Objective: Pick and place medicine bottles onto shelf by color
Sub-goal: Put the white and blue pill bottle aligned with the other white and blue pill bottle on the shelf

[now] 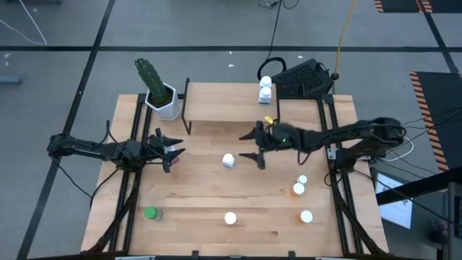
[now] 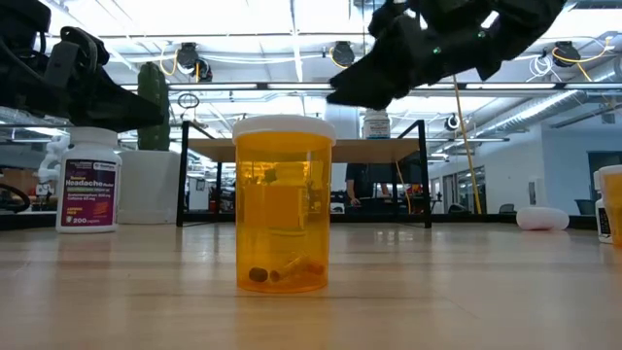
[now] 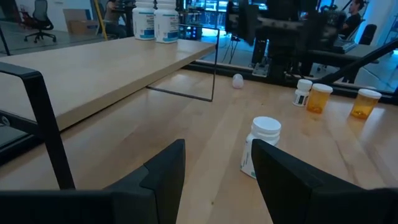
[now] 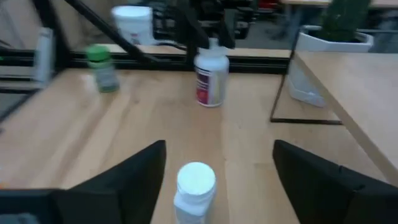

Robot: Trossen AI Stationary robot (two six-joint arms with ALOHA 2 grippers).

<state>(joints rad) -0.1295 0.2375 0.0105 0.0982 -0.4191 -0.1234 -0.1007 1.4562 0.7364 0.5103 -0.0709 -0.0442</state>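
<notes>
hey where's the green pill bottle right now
In the high view the green bottle stands alone near the table's front-left corner, well apart from the other bottles and below the left end effector; the right wrist view shows it upright.

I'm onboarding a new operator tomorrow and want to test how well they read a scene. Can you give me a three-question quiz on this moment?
1. True or false: two white-capped, blue-and-white medicine bottles already stand on the light wood shelf with black metal legs.
2. Which gripper has the small white bottle at the table's centre between its open fingers: A) the left gripper, B) the right gripper, C) neither?
3. Fill in: the green medicine bottle stands near the table's front edge on the ____ arm's side.

Key:
1. True; they stand at the shelf's end by the right arm.
2. C; both open grippers hang near it, one either side, neither around it.
3. Left.
</notes>
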